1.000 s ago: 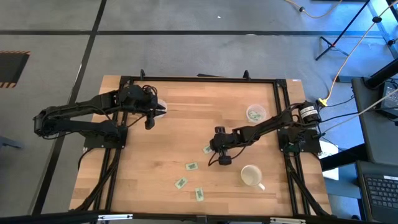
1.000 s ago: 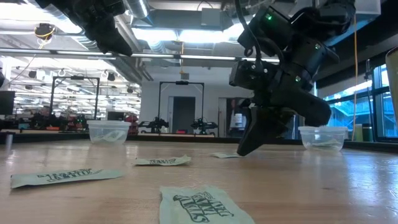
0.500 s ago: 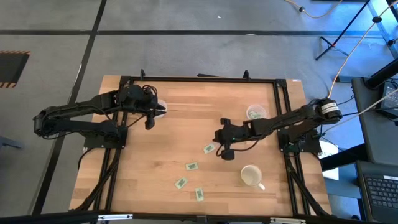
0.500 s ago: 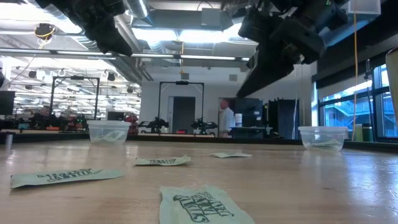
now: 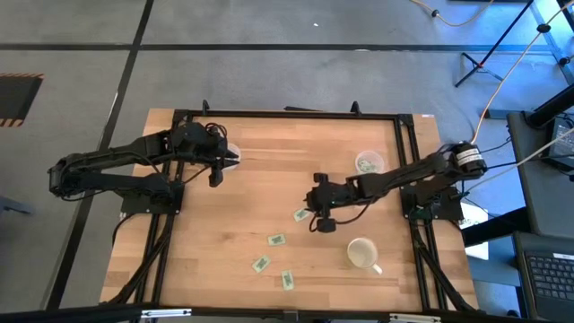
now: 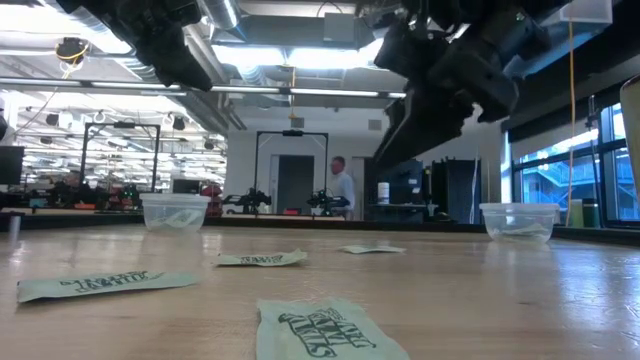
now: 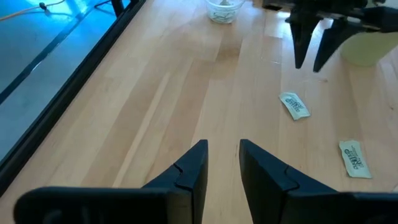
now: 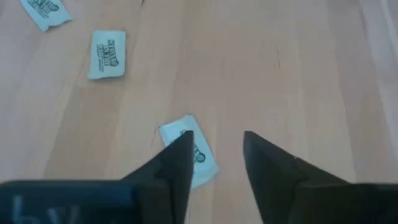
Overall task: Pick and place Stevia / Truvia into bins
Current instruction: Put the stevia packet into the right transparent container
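Observation:
Several white-and-green Stevia packets lie flat on the wooden table: one [image 5: 300, 214] just left of my right gripper [image 5: 320, 222], others nearer the front edge [image 5: 276, 240] [image 5: 260, 264] [image 5: 287, 280]. In the right wrist view the nearest packet [image 8: 198, 155] lies under my open right gripper [image 8: 214, 140], partly behind one finger. The gripper hangs above the table [image 6: 388, 148] and touches nothing. The right bin [image 5: 368, 163] holds packets. The left bin [image 5: 232, 154] stands by my left gripper [image 5: 215, 178], which is open and empty [image 7: 222, 148].
An opaque white mug [image 5: 361, 254] stands near the front right, close to my right arm. Black frame rails [image 5: 287, 115] border the table. Bare wood lies between the two arms. A person [image 6: 342, 188] walks in the room far behind the table.
My right gripper has risen from the table top, where its tips stood a second ago, and now hangs well above it over the same spot by the packet. The packets have not moved. In the room behind, a person has walked leftward.

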